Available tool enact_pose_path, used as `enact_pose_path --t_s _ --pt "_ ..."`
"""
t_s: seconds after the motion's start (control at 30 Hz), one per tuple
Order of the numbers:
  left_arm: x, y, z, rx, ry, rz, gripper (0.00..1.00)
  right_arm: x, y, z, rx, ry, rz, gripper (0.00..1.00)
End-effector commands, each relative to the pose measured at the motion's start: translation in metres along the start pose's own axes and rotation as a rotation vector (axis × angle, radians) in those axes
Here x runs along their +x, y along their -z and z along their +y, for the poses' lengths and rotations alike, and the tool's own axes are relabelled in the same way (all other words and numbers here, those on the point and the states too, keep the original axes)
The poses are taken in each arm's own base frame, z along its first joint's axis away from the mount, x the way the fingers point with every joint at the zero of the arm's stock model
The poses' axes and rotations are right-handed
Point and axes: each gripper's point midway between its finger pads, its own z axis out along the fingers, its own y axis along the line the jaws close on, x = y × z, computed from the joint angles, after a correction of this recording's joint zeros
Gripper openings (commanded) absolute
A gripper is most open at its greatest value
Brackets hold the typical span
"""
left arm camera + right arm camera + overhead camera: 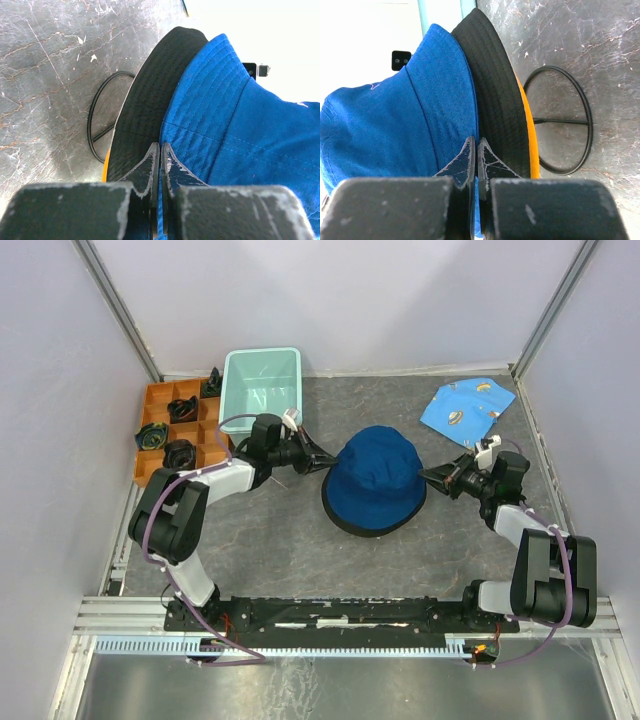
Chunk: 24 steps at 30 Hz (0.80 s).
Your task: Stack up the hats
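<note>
In the middle of the frame, a soft blue fabric bucket hat (377, 472) sits on a black fabric hat (150, 100) and a yellow-orange hat (532, 135). The left end effector (322, 462) and right end effector (427, 476) each pinch its brim.

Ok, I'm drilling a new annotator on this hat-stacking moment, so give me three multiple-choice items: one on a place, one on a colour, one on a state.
1. Where does the mint-green tub stand?
A. at the far left, beside the orange divided tray
B. under the hats
C. between the arm bases

2. What colour is the hat directly under the blue hat?
A. white
B. black
C. red

3. How do the left hand and right hand stand?
A. both wide open above the hat
B. both shut on the blue hat's brim
C. one grips the tub

Answers:
1 A: the top view shows the tub right next to the tray.
2 B: both wrist views show the black hat under the blue brim.
3 B: each hand's fingers pinch blue fabric, on opposite sides of the hat.
</note>
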Motion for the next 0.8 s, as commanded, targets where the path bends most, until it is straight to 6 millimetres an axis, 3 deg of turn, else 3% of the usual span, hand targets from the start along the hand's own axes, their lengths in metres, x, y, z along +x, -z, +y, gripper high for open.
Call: enact_pose_path --t_s 0.0,0.1,0.3,0.47,0.57,0.67,0.77 --pt "0.000 0.005 0.025 -0.043 -0.011 -0.025 0.03 0.005 0.000 -0.041 0.136 0.006 -0.015 0.00" --pt "0.004 0.006 0.037 -0.057 0.001 -0.023 0.03 0.007 0.000 -0.049 0.159 0.013 -0.011 0.00" --pt "0.004 0.009 0.042 -0.065 -0.002 -0.032 0.03 0.007 0.002 -0.049 0.177 0.041 -0.002 0.00" --pt "-0.002 0.012 0.025 -0.021 -0.022 -0.049 0.03 0.003 0.004 -0.033 0.147 0.076 -0.007 0.06" --pt "-0.008 0.016 0.011 0.000 -0.047 -0.067 0.04 0.000 0.007 -0.019 0.127 0.107 -0.013 0.17" --pt "-0.013 0.020 0.002 0.008 -0.065 -0.088 0.17 -0.004 0.011 -0.006 0.111 0.132 -0.026 0.33" --pt "-0.020 0.024 -0.009 0.018 -0.082 -0.122 0.29 -0.007 0.014 0.006 0.099 0.151 -0.044 0.38"
